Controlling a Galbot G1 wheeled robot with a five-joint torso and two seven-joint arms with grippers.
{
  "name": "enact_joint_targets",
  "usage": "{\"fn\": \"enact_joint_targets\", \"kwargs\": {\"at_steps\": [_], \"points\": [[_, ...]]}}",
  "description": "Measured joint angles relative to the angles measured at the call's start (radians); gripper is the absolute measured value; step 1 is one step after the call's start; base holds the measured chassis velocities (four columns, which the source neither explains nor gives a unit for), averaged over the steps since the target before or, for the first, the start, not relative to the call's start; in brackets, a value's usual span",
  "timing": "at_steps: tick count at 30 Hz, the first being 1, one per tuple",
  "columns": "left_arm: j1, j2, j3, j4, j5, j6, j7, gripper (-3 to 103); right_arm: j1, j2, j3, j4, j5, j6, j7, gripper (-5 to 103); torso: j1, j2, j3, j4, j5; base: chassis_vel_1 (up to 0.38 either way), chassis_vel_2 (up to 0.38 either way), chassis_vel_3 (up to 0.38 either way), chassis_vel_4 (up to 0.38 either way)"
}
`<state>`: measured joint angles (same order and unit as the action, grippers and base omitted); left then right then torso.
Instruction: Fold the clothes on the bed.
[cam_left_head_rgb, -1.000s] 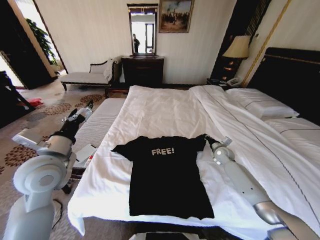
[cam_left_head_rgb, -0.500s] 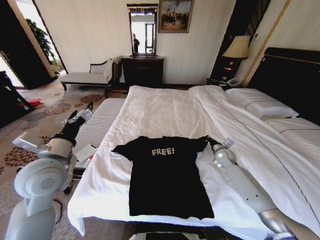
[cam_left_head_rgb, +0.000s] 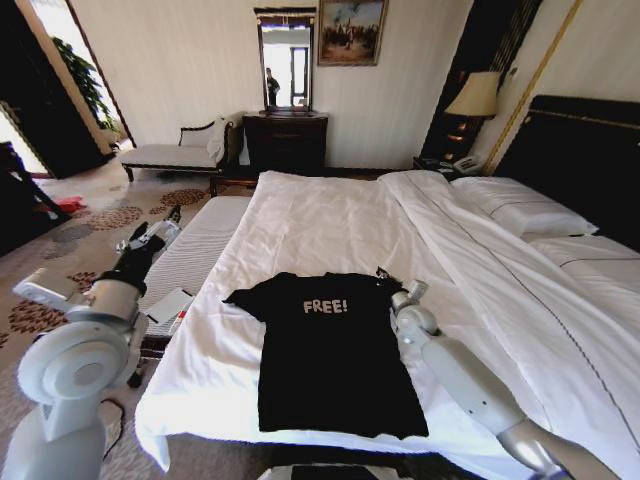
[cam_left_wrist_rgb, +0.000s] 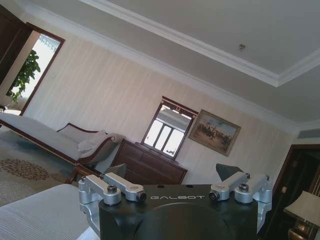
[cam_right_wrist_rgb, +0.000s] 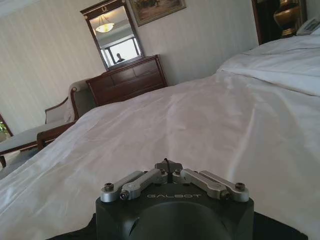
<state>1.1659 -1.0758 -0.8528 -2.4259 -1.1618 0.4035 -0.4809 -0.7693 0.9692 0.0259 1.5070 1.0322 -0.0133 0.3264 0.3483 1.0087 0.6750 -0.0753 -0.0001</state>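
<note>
The clothes are one black T-shirt (cam_left_head_rgb: 330, 355) with white "FREE!" lettering, lying flat near the foot edge of the bed (cam_left_head_rgb: 330, 215). Its left sleeve is spread out. The right sleeve is drawn in toward the chest, where my right gripper (cam_left_head_rgb: 385, 275) sits low at the shoulder, shut on the sleeve fabric. In the right wrist view the fingertips (cam_right_wrist_rgb: 168, 165) meet, with black cloth (cam_right_wrist_rgb: 280, 231) under the gripper body. My left gripper (cam_left_head_rgb: 173, 214) hangs raised off the bed's left side above the bench. The left wrist view shows it (cam_left_wrist_rgb: 172, 172) open and holding nothing.
A pale bench (cam_left_head_rgb: 195, 250) stands along the bed's left side, with a white object (cam_left_head_rgb: 170, 305) on it. Pillows (cam_left_head_rgb: 520, 205) and a dark headboard (cam_left_head_rgb: 580, 150) are on the right. A chaise (cam_left_head_rgb: 170, 155), a dresser (cam_left_head_rgb: 285, 140) and a lamp (cam_left_head_rgb: 475, 95) line the far wall.
My right gripper has moved left toward the shirt's chest, pulling the right sleeve inward with it. The left arm has drifted slightly left and stays raised.
</note>
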Motion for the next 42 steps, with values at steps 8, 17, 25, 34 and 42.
{"fn": "enact_joint_targets", "kwargs": {"at_steps": [8,17,25,34,42], "points": [[0.000,-0.007,0.011,0.004,0.009,0.000,0.000,100,-0.001,0.019,-0.060,-0.003,-0.025,0.060,-0.043,0,0.000,0.000,0.000,0.0001,0.0000,0.000,0.000,0.000,0.000],[0.010,-0.008,0.012,0.003,0.019,0.000,0.000,100,-0.009,0.030,-0.102,-0.028,-0.083,0.114,-0.078,2,0.000,0.000,0.000,0.0001,0.0002,0.000,0.000,0.000,0.000],[0.017,-0.018,0.017,0.002,0.031,0.000,0.000,100,-0.049,-0.006,-0.107,0.087,-0.010,0.129,-0.131,34,0.000,0.000,0.000,0.0000,0.0001,0.000,0.000,0.000,0.000],[0.033,-0.020,0.009,-0.008,0.036,0.001,0.001,100,-0.046,-0.027,-0.016,0.094,0.137,0.041,0.000,67,0.000,0.000,0.000,0.0001,0.0001,0.000,0.000,0.000,0.000],[0.043,-0.028,0.020,-0.013,0.048,0.005,0.001,100,-0.052,-0.039,0.069,0.059,0.383,-0.081,0.014,97,0.000,0.000,0.000,0.0001,0.0002,0.000,0.000,0.000,0.000]]}}
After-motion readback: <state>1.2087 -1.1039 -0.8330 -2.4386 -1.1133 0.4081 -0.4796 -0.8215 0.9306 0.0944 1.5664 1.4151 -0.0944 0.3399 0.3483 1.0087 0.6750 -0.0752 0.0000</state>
